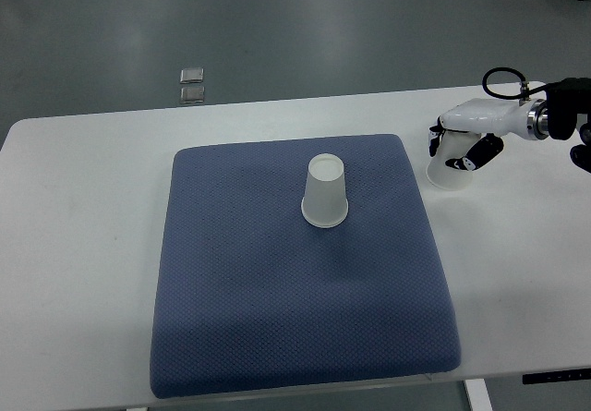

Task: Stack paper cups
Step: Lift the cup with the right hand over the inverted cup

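Reaching in from the picture's right edge, the right hand (459, 143) has its fingers curled around a paper cup (447, 171), gripping it near the top while the cup's wider end points down toward the white table (83, 245). This held cup sits just off the right edge of the blue mat (277, 319), over bare tabletop beside the mat's far right corner; whether its rim touches the table cannot be told. A second cup (326, 192) stands upside down on the mat, a little beyond the mat's middle, with its flat base facing up and its wide rim resting on the fabric. That cup is well apart from the hand, to the hand's left and slightly nearer the camera. Beyond the table's far edge, two small metal plates (192, 86) are set in the grey floor (323, 23).
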